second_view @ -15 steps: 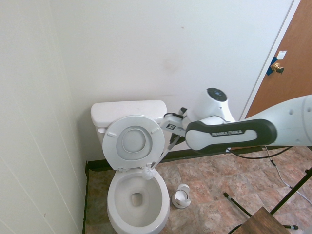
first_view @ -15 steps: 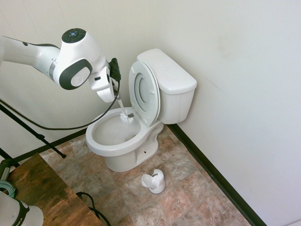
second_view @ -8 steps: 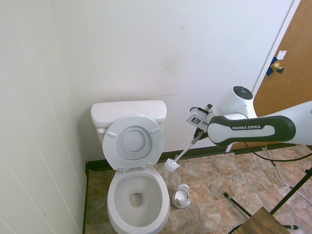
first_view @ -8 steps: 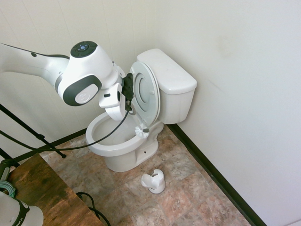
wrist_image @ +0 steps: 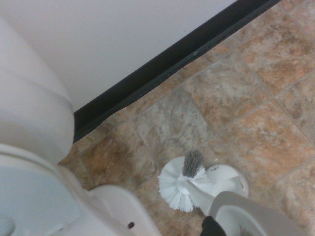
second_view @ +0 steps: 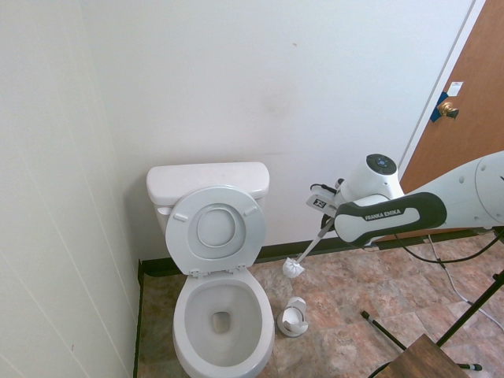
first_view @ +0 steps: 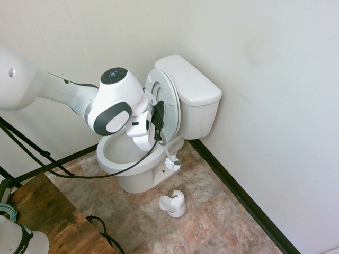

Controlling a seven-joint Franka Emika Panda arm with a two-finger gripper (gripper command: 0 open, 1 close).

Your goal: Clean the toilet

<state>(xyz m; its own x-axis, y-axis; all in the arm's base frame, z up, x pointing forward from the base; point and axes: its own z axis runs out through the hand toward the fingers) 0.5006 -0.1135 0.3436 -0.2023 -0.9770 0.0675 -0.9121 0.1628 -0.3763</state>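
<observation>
We see the toilet (first_view: 153, 143) standing in the corner, its lid and seat raised against the tank. The gripper (first_view: 159, 132), fingers clamped tight on the handle of a white toilet brush (first_view: 170, 160), holds the brush outside the bowl, beside the toilet's rim, bristle head (second_view: 293, 268) hanging above the tiled floor (second_view: 378, 291). The brush holder (first_view: 173, 203) sits on the floor just beside the toilet's base.
</observation>
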